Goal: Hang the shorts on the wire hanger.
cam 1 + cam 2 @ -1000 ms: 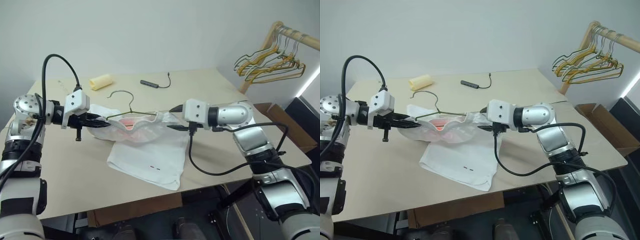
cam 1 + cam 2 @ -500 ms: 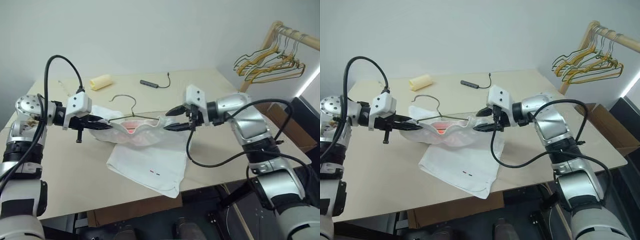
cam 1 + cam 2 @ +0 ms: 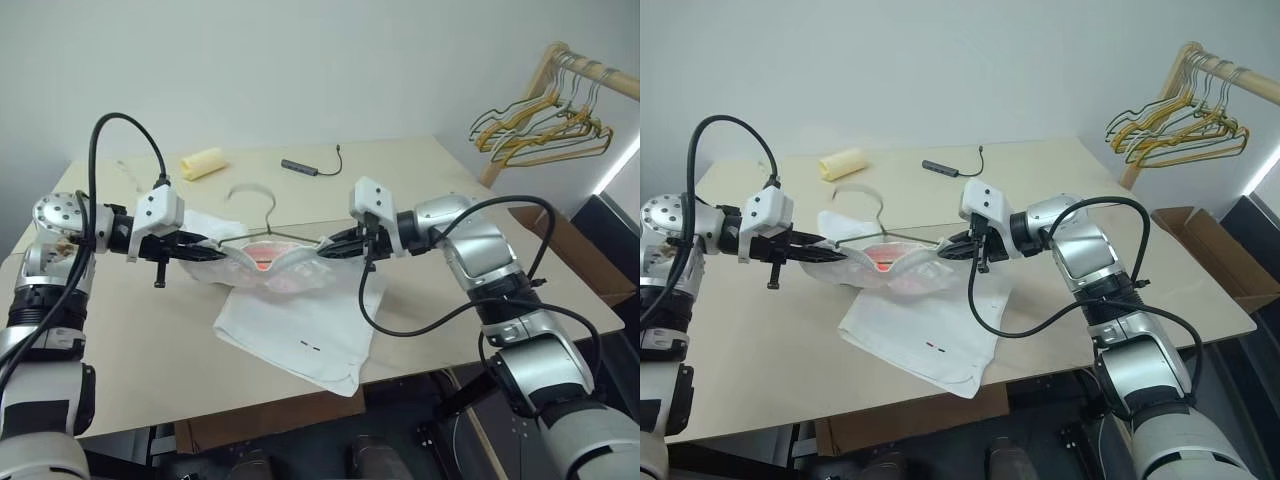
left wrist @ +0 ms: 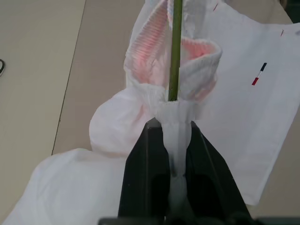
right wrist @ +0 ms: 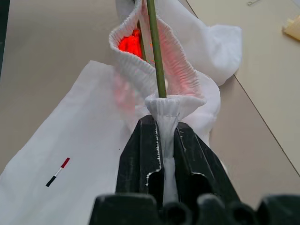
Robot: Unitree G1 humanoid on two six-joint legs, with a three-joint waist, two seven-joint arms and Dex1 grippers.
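The white shorts [image 3: 300, 322] hang stretched between both grippers above the table, one leg trailing on the tabletop with small marks near its hem. Their pinkish waistband [image 3: 272, 260] is spread open. The wire hanger [image 3: 268, 208] sits inside the waistband, its hook standing up above it. My left gripper [image 3: 205, 243] is shut on the left end of the waistband [image 4: 174, 112], with the hanger's wire [image 4: 176, 47] running straight out from the pinch. My right gripper [image 3: 335, 246] is shut on the right end [image 5: 165, 108], and the wire [image 5: 154, 47] runs away from it.
A yellow roll [image 3: 201, 163] and a short black cable [image 3: 300, 167] lie at the far side of the table [image 3: 150, 350]. A wooden rack with bunched gold and green hangers [image 3: 545, 125] stands at the right, with a cardboard box [image 3: 1205, 245] below it.
My right gripper has turned, moved a little left and shut on the right end of the waistband, where it stood open before. The left gripper has kept still.
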